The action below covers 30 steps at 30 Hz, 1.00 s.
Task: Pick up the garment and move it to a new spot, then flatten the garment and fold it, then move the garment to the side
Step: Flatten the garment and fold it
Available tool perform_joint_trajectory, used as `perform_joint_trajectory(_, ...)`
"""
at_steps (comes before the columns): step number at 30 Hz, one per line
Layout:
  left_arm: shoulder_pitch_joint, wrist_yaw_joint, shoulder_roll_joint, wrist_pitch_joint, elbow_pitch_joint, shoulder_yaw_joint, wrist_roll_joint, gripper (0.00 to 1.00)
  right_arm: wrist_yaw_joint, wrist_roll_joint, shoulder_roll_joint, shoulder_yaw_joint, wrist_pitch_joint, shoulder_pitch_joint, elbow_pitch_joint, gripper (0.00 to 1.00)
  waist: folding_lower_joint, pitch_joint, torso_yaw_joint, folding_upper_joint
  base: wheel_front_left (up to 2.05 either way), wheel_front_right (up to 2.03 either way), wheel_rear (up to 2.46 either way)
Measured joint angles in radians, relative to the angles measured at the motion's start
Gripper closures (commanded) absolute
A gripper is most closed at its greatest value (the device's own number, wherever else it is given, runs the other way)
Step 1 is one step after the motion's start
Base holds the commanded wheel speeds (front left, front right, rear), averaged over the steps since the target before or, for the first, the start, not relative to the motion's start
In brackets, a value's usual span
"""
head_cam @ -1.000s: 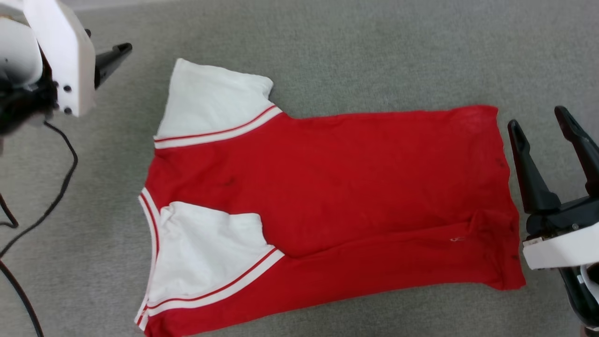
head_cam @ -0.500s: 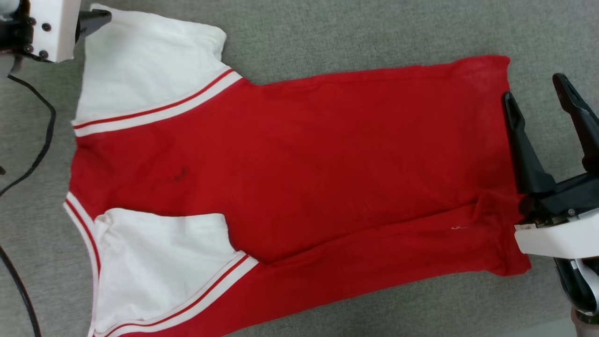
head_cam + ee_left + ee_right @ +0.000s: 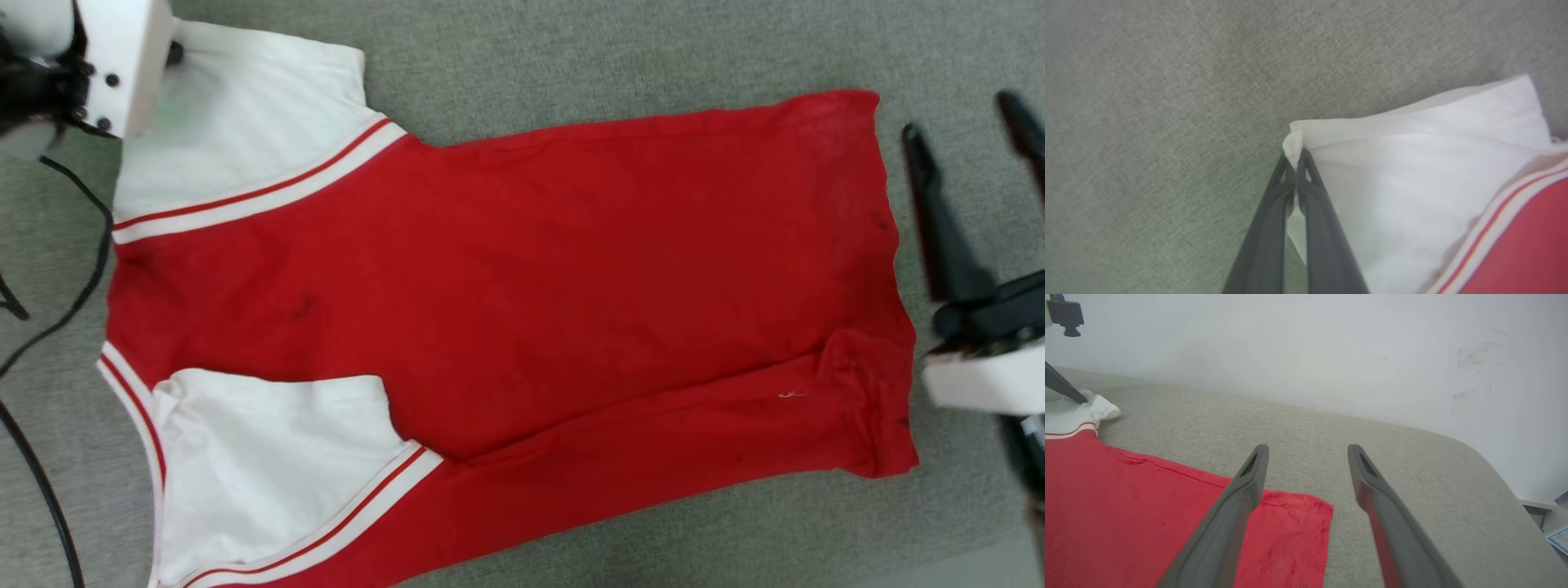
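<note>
My left gripper (image 3: 1295,157) is pinched tight on the garment (image 3: 522,278), at the outer corner of its far white sleeve (image 3: 1412,163). A small bunch of white cloth is squeezed between the two dark fingertips (image 3: 1308,171) and pokes out just past them. From the head, that gripper is mostly hidden behind my pale wrist at the upper left, right over the same sleeve corner. My right gripper (image 3: 1307,448) has its jaws spread wide with nothing between them. It hovers just beside the hem (image 3: 890,269), at the garment's far right corner, and it does not touch the cloth. The garment lies spread on the grey fabric surface (image 3: 571,57), plain red face up, neck end to my left and hem to my right. Striped trim (image 3: 261,192) edges the sleeve I hold. The near sleeve (image 3: 269,457) is folded inward on top of the red body, and the body's near long edge is folded over in a band running to the hem. A black cable (image 3: 104,253) trails on the surface left of the garment. A pale wall (image 3: 1331,343) rises behind the surface
</note>
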Motion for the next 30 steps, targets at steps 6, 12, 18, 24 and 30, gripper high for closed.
perform_joint_trajectory(6,0.023,-0.010,-0.011,-0.053,-0.031,-0.017,0.009,1.00,0.000,0.006,-0.116,-0.004,0.119,-0.095,-0.003,0.00,0.0000,-0.052,0.023,0.0000,0.00,0.00,0.00)
perform_joint_trajectory(12,0.039,-0.018,-0.027,-0.111,-0.078,-0.025,-0.001,1.00,0.000,0.147,-0.315,0.102,0.425,-0.243,0.066,0.00,-0.0001,-0.097,0.061,0.0000,0.00,0.00,0.00)
perform_joint_trajectory(18,0.043,-0.021,-0.032,-0.140,-0.124,-0.050,0.005,1.00,0.000,0.356,-0.465,0.277,0.753,-0.413,0.171,0.00,-0.0001,-0.115,0.102,0.0000,0.00,0.00,0.00)
perform_joint_trajectory(24,0.040,-0.023,-0.050,-0.161,-0.181,-0.077,0.015,1.00,0.000,0.493,-0.497,0.403,0.994,-0.551,0.307,0.00,-0.0001,-0.106,0.141,0.0000,0.00,0.00,0.00)
perform_joint_trajectory(30,0.017,-0.023,-0.060,-0.179,-0.210,-0.092,0.017,1.00,0.000,0.531,-0.458,0.477,1.051,-0.620,0.410,0.00,0.0000,-0.075,0.170,0.0000,0.00,0.00,0.00)
